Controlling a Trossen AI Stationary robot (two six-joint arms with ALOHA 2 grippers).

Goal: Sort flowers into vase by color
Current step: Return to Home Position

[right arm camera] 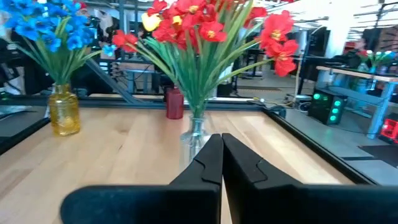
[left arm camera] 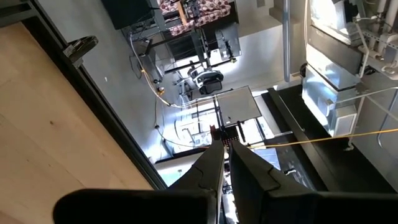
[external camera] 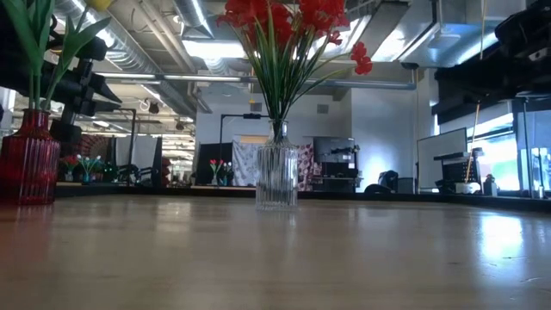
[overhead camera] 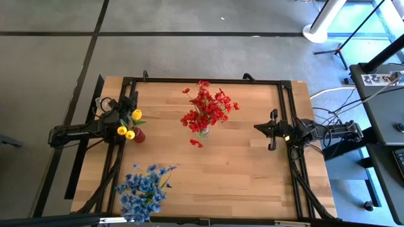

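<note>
Red flowers [overhead camera: 205, 110] [external camera: 284, 17] [right arm camera: 205, 25] stand with their stems in a clear ribbed vase [external camera: 276, 176] at the table's middle. Yellow flowers [overhead camera: 129, 126] stand in a red vase [external camera: 30, 164] near the left edge. Blue flowers [overhead camera: 144, 188] [right arm camera: 43, 28] stand in a yellow glass vase [right arm camera: 64, 111] near the near-left corner. My left gripper [overhead camera: 131, 99] [left arm camera: 226, 146] is shut and empty, just beyond the yellow flowers, pointing toward the far edge. My right gripper [overhead camera: 257, 128] [right arm camera: 221, 138] is shut and empty, right of the clear vase, pointing at it.
A black frame [overhead camera: 208, 80] runs around the wooden tabletop [overhead camera: 240, 170]. Bare wood lies between the clear vase and the right gripper and along the near right part. Past the right edge stand a dark desk and cables [overhead camera: 379, 94].
</note>
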